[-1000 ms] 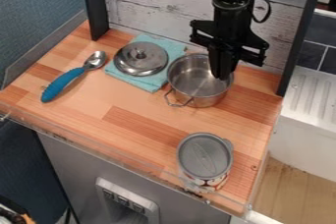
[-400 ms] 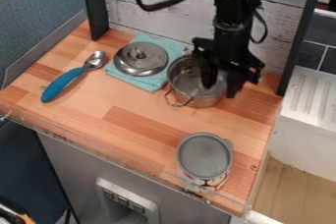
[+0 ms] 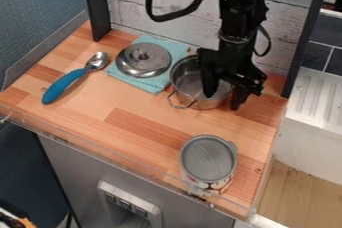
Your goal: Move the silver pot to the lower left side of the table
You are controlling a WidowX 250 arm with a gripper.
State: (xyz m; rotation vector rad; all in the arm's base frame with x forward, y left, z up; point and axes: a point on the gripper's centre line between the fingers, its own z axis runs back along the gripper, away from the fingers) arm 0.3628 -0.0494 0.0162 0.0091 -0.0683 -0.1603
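Nearest, at the right of the wooden bench [image 3: 133,128], stands an upright can [image 3: 208,158] with a grey lid. Beyond it, toward the far right, the silver pot [image 3: 186,79] sits upright, a wire handle facing the near left. The black tool [image 3: 224,97] hangs over its right rim, fingers apart, one inside the pot and one outside. A blue-handled spoon [image 3: 69,79] lies at the left. Just left of the pot, a metal lid [image 3: 142,59] rests on a turquoise cloth [image 3: 176,49]. Behind is a whitewashed plank wall [image 3: 143,12].
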